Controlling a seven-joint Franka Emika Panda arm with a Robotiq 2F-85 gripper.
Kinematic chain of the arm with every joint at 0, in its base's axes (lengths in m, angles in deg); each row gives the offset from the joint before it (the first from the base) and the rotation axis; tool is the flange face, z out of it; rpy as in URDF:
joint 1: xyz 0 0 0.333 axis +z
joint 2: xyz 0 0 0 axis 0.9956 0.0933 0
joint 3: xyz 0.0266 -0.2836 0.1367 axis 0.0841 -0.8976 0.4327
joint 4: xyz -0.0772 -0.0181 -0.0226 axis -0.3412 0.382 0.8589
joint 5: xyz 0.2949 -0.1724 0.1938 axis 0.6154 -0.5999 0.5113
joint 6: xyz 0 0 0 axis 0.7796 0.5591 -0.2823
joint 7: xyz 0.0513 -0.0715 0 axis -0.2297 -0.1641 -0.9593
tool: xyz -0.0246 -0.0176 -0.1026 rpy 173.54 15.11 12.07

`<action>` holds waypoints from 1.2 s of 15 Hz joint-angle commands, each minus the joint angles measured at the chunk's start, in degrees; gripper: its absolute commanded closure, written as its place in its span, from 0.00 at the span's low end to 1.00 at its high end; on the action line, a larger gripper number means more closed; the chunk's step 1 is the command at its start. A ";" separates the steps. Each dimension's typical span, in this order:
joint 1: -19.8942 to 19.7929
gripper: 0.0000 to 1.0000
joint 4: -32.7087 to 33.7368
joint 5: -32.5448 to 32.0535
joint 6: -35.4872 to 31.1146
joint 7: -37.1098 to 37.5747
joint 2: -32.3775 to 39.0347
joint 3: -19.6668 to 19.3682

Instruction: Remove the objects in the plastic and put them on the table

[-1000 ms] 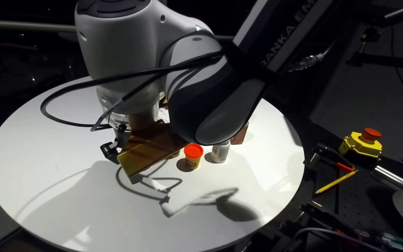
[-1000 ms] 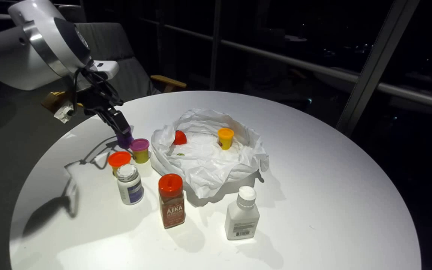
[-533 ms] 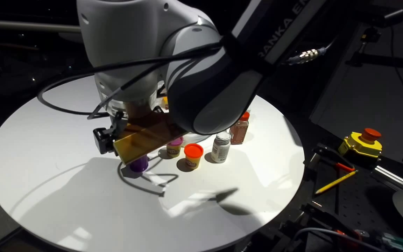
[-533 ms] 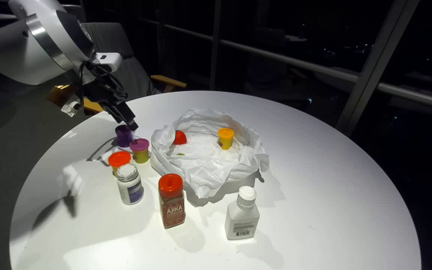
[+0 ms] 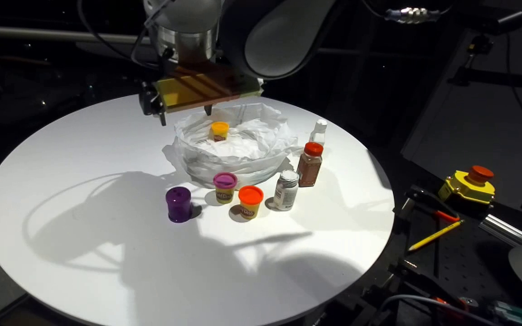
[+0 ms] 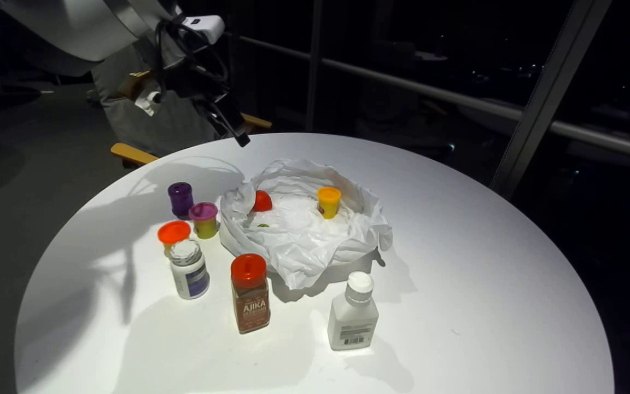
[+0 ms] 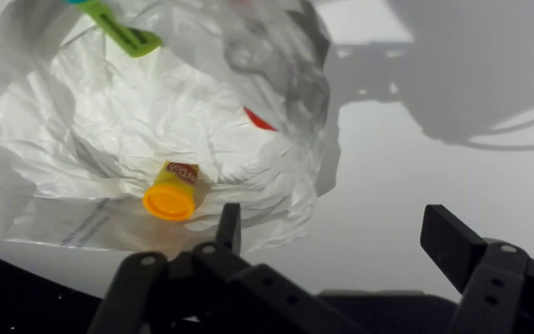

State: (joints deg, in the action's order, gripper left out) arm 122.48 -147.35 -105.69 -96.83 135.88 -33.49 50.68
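Observation:
My gripper (image 5: 186,116) hovers above the near rim of the plastic (image 5: 238,170), a crumpled whitish bag. Its jaws stand wide apart with nothing between them in the wrist view, the bag's edge below the left finger (image 7: 231,225). Inside the bag are a yellow jar with an orange lid (image 7: 169,199), a partly hidden red object (image 6: 262,201) and a green piece (image 7: 132,39). Upright on the white table (image 6: 457,273) stand a purple jar (image 5: 179,206), a pink-lidded jar (image 5: 224,188), a red-orange-lidded jar (image 5: 250,202), a white bottle (image 6: 190,273), a red-capped spice jar (image 6: 252,301) and a square white bottle (image 6: 353,323).
A yellow box with a red button (image 5: 468,185) and a yellow pencil (image 5: 436,235) lie on a dark surface beside the table. A chair with wooden armrests (image 6: 134,154) stands behind the table's edge. The arm casts large shadows over the tabletop.
The jaws have opened and let go of the purple jar, which stays upright on the table. The arm has risen and moved across toward the plastic bag.

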 commanded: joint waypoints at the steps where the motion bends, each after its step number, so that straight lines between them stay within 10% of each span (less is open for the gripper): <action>1: -8.39 0.00 0.64 0.24 3.55 -5.48 -0.91 3.46; 10: -26.16 0.00 5.12 10.49 4.30 -24.90 5.04 12.03; 18: -25.74 0.00 10.67 17.42 -0.79 -27.88 12.24 11.23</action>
State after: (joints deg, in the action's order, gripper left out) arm 96.35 -140.02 -91.05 -95.08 109.06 -24.40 62.55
